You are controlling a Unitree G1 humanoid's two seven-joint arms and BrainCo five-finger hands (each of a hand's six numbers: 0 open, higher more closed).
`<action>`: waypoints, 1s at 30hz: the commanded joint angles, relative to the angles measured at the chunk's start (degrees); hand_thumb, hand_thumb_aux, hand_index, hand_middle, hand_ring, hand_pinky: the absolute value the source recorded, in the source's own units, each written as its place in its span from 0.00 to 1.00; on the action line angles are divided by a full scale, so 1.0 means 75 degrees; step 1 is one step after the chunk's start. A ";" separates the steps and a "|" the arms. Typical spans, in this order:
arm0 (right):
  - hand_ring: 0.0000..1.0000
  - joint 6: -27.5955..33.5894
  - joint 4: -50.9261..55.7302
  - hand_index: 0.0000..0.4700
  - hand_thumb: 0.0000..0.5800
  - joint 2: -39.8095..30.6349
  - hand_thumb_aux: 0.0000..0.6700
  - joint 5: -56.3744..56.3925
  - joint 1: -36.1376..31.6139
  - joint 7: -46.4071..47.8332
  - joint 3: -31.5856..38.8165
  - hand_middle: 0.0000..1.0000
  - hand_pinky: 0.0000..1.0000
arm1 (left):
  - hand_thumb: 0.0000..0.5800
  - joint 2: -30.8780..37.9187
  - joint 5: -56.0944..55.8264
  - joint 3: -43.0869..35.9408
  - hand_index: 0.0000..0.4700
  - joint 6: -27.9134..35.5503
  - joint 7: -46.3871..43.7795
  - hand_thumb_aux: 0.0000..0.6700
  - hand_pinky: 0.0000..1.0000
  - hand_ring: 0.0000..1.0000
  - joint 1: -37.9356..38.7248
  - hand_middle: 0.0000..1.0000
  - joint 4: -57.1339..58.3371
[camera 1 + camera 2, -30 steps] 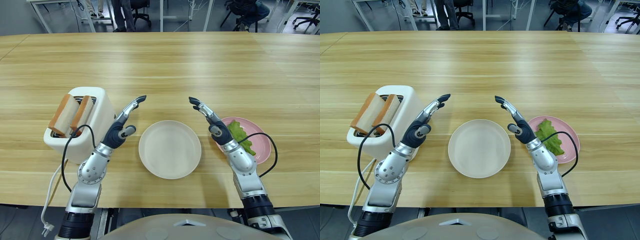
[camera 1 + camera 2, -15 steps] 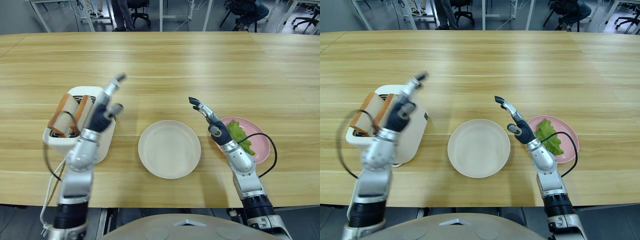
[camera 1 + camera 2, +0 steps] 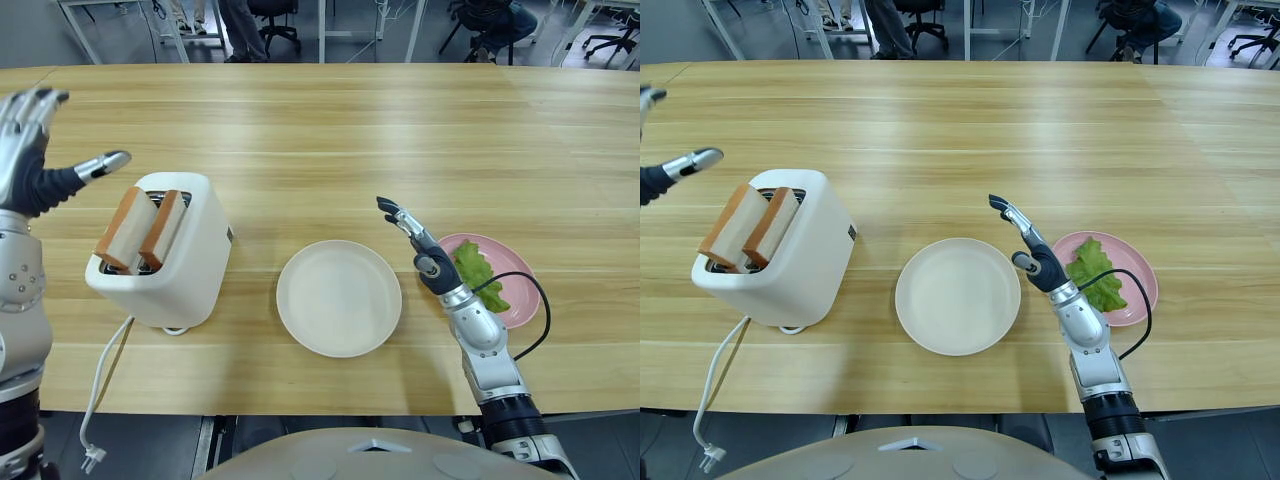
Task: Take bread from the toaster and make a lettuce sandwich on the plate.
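Observation:
A white toaster (image 3: 190, 265) stands at the left of the table with two bread slices (image 3: 143, 228) sticking up from its slots. An empty cream plate (image 3: 339, 297) lies at the centre. A lettuce leaf (image 3: 481, 273) rests on a small pink plate (image 3: 518, 300) to the right. My left hand (image 3: 35, 170) is raised at the far left, above and left of the toaster, fingers spread and holding nothing. My right hand (image 3: 412, 238) hovers open between the two plates, fingers extended, holding nothing.
The toaster's white power cord (image 3: 102, 380) trails off the table's near edge. Bare wooden tabletop stretches behind the plates. Chairs and table legs stand in the room beyond the far edge.
My left hand has swung up and to the left, from beside the cream plate past the toaster to the view's far left edge. The right hand has stayed nearly still.

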 commanded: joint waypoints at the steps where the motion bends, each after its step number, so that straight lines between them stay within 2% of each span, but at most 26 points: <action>1: 0.00 0.0034 -0.0072 0.00 0.00 -0.0015 0.00 -0.0034 0.0080 -0.0065 0.0002 0.00 0.00 | 0.00 0.0269 0.0554 -0.0635 0.00 0.0200 -0.0651 0.00 0.00 0.00 0.0549 0.00 0.0473; 15: 0.00 0.0090 -0.0170 0.00 0.00 -0.0168 0.00 0.0055 0.0123 -0.0119 -0.0071 0.00 0.00 | 0.00 0.0295 0.0732 -0.1117 0.00 0.0526 -0.0981 0.00 0.00 0.00 0.0596 0.00 0.0552; 16: 0.00 0.0099 -0.0194 0.00 0.00 -0.0175 0.00 0.0061 0.0134 -0.0116 -0.0075 0.00 0.00 | 0.11 0.0301 0.0771 -0.1134 0.05 0.0570 -0.0991 0.05 0.00 0.00 0.0600 0.00 0.0582; 17: 0.00 0.0108 -0.0220 0.00 0.00 -0.0182 0.00 0.0066 0.0146 -0.0114 -0.0081 0.00 0.00 | 0.11 0.0302 0.0807 -0.1145 0.05 0.0612 -0.0993 0.05 0.00 0.00 0.0597 0.00 0.0612; 18: 0.00 0.0115 -0.0241 0.00 0.00 -0.0189 0.00 0.0069 0.0157 -0.0114 -0.0086 0.00 0.00 | 0.57 0.0306 0.0823 -0.1160 0.33 0.0650 -0.0997 0.34 0.00 0.00 0.0594 0.00 0.0635; 20: 0.00 0.0122 -0.0277 0.00 0.00 -0.0201 0.00 0.0072 0.0174 -0.0114 -0.0096 0.00 0.00 | 0.51 0.0316 0.0843 -0.1224 0.30 0.0711 -0.1024 0.30 0.00 0.00 0.0586 0.00 0.0692; 21: 0.00 0.0126 -0.0292 0.00 0.00 -0.0207 0.00 0.0075 0.0180 -0.0112 -0.0099 0.00 0.00 | 0.71 0.0304 0.0826 -0.1270 0.45 0.0714 -0.1059 0.46 0.00 0.00 0.0593 0.00 0.0710; 23: 0.00 0.0132 -0.0321 0.00 0.00 -0.0216 0.00 0.0083 0.0192 -0.0107 -0.0104 0.00 0.00 | 0.83 0.0245 0.0798 -0.1341 0.58 0.0710 -0.1080 0.59 0.00 0.00 0.0615 0.00 0.0694; 24: 0.00 0.0134 -0.0329 0.00 0.00 -0.0220 0.00 0.0086 0.0197 -0.0103 -0.0105 0.00 0.00 | 0.99 0.0203 0.0762 -0.1354 0.86 0.0701 -0.1065 0.88 0.00 0.00 0.0613 0.00 0.0657; 25: 0.00 0.0138 -0.0340 0.00 0.00 -0.0225 0.00 0.0090 0.0202 -0.0098 -0.0104 0.00 0.00 | 1.00 0.0148 0.0706 -0.1354 0.98 0.0696 -0.1040 1.00 0.00 0.00 0.0605 0.00 0.0591; 30: 0.00 0.0178 -0.0380 0.00 0.00 -0.0247 0.00 0.0110 0.0210 -0.0066 -0.0104 0.00 0.00 | 1.00 -0.0174 0.0202 -0.1233 0.98 0.0550 -0.0879 1.00 0.00 0.00 0.0525 0.00 0.0207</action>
